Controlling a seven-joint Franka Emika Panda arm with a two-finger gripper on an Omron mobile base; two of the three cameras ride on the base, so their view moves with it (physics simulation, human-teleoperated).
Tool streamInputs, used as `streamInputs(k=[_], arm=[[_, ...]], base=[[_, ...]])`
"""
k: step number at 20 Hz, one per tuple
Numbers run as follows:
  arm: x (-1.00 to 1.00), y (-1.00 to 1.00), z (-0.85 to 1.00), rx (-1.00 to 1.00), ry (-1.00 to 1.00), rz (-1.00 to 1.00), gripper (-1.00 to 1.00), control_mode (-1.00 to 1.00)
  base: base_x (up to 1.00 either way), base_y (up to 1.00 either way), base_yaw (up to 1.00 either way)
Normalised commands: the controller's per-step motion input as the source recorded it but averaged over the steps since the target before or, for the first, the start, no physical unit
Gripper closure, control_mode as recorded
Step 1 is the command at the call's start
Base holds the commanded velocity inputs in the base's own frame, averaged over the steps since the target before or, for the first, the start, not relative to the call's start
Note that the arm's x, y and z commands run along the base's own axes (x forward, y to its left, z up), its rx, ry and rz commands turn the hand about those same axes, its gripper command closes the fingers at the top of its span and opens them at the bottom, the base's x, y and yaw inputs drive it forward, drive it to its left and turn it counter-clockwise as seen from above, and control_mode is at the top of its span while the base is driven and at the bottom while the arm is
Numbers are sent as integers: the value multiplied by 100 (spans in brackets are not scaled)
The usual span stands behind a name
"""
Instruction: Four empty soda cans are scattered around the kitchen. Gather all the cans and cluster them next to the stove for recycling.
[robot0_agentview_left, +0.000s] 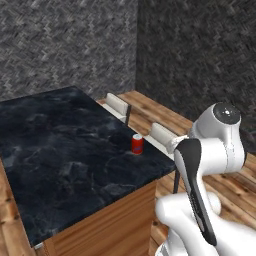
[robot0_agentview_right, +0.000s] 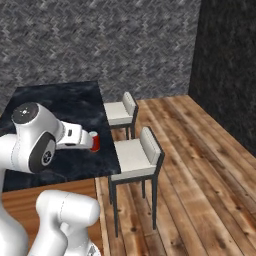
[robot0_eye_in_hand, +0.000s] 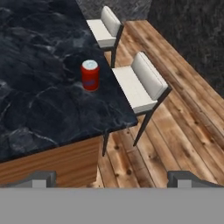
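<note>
One red soda can with a silver top stands upright on the black marbled island counter, close to its right edge. The hand view has the can well ahead of my gripper, whose two dark fingertips stand far apart with nothing between them. The gripper hangs back from the counter's near corner, above the wooden cabinet side and the floor. From the right base view my gripper covers part of the can. The stove is out of view.
Two white-seated bar stools stand tight against the island's right side, just past the can. Wood plank floor stretches to the right. Grey herringbone walls close the back and the far right.
</note>
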Motion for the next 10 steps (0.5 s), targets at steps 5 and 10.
streamInputs(k=[5, 10], arm=[[3, 13, 0, 0, -1, 6, -100, -100], [15, 13, -1, 1, 0, 5, -100, -100]], base=[[0, 0, 0], [0, 0, 0]])
